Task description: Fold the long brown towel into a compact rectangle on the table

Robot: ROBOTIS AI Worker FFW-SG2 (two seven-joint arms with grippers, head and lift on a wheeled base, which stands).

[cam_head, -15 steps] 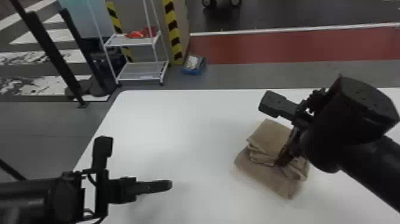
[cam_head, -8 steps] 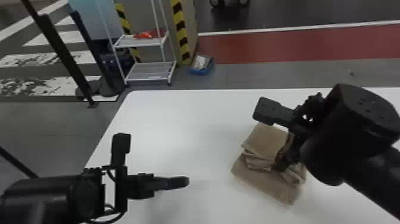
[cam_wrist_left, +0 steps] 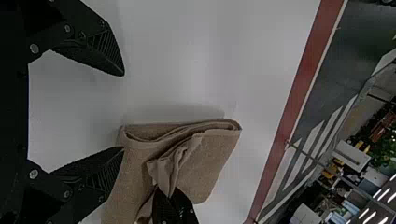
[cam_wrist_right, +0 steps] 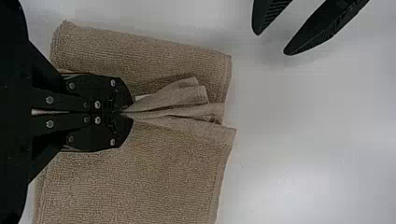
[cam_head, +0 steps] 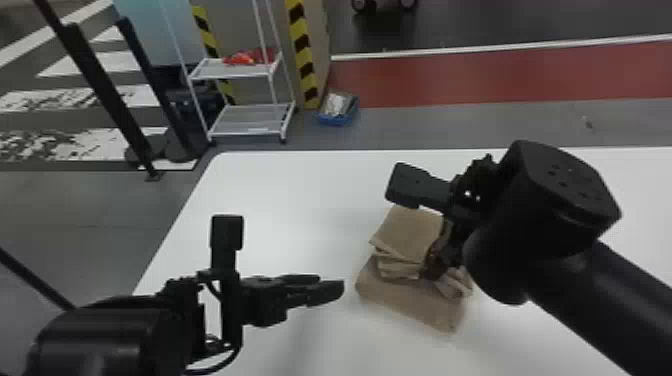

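Right gripper clenched on bunched folds of brown towel; towel layered on white table, dragged toward nine o'clock since earlier frame. Left gripper at towel's nine o'clock, fingers spread, now nearer it.
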